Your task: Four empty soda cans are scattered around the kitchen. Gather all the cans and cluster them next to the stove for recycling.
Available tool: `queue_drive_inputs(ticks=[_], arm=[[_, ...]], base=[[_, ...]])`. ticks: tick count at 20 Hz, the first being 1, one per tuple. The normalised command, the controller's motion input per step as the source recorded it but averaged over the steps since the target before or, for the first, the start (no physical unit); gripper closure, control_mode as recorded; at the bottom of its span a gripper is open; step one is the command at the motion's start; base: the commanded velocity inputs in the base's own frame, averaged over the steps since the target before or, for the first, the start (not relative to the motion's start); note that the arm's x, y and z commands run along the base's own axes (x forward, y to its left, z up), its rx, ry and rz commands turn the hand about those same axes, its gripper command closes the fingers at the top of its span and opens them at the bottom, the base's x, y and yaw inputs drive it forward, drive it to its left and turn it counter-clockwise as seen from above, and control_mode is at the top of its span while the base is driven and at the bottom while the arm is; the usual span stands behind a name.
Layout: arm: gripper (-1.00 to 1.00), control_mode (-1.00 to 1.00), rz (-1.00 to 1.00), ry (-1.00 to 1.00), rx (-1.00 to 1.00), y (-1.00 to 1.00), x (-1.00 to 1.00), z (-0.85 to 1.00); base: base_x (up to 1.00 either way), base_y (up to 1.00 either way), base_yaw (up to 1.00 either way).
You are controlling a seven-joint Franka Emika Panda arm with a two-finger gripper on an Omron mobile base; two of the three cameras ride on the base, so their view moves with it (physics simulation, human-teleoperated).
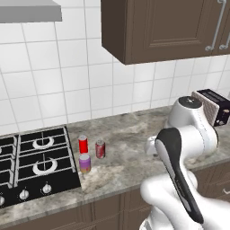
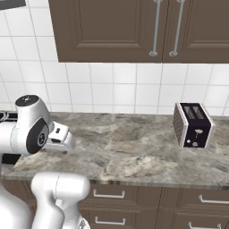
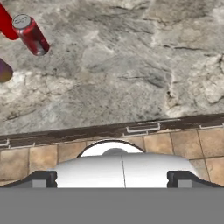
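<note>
Three soda cans stand together on the counter just right of the stove (image 1: 36,166): a bright red can (image 1: 83,144), a dark red can with a silver rim (image 1: 100,148), and a purple can with a tan band (image 1: 85,163). The hand view looks down on the same cans at its upper left: dark red (image 3: 30,35), bright red (image 3: 5,22) and purple (image 3: 4,71), the last two cut by the edge. My gripper (image 3: 113,179) hovers above the counter's front edge, right of the cans and apart from them. It is open, with nothing between its fingertips (image 3: 43,178).
A dark toaster (image 1: 214,107) (image 2: 193,125) sits at the counter's right end. Brown wall cabinets (image 1: 157,27) hang above, and a range hood (image 1: 27,11) over the stove. Grey marbled counter (image 1: 130,143) stretches between the cans and the toaster. Drawer fronts (image 3: 144,129) run below the counter edge.
</note>
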Motion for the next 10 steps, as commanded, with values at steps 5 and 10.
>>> queue_drive_inputs(ticks=[5,10], arm=[[-1.0,-1.0,0.02,0.0,-0.05,-0.18,0.12,-0.01],[-1.0,-1.0,0.0,0.0,0.0,0.0,0.0,0.0]], base=[[0.0,0.0,0.0],[0.0,0.0,0.0]])
